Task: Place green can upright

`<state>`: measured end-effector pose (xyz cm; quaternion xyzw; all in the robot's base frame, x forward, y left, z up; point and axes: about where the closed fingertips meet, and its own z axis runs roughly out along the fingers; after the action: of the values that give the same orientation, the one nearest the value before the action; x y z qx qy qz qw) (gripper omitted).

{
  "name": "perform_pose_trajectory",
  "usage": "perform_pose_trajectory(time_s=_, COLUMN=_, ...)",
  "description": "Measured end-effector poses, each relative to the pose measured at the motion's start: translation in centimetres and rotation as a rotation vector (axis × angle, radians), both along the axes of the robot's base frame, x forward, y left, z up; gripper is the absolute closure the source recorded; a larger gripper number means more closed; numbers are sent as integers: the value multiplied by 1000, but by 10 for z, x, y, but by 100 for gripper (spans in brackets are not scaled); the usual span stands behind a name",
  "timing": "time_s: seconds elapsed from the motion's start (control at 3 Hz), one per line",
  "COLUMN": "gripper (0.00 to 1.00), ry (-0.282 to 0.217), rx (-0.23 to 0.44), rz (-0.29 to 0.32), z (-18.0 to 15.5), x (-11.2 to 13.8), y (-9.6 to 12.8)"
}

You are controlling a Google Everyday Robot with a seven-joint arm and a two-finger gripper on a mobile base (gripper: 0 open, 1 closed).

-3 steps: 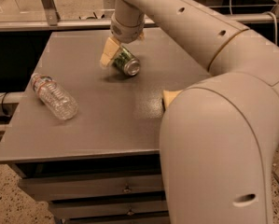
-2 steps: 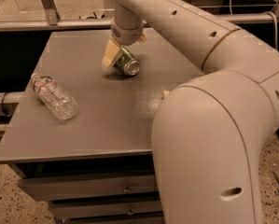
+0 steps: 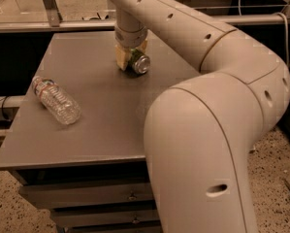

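Note:
The green can is at the far middle of the grey table, tilted on its side with its silver top facing the front right. My gripper comes down from above and is closing on the green can, with one yellowish finger on the can's left and the other behind it. The can's lower edge is at or just above the table surface; I cannot tell whether it touches.
A clear plastic bottle lies on its side at the table's left. My arm's large elbow link covers the table's right front. Drawers sit under the tabletop. A metal rail runs behind the table.
The gripper with the can has shifted slightly to the right. The arm's large elbow link has swung left and covers more of the table's right side.

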<state>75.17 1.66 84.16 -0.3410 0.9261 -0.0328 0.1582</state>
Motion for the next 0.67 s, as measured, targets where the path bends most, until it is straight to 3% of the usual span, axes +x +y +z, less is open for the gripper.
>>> perform_pose_trajectory(time_s=0.33, gripper=69, ry=-34, rx=35, rz=5, z=17, x=4, y=3)
perform_pose_trajectory(time_s=0.67, gripper=98, ry=-124, rx=174, rz=84, z=50, x=4, y=1)
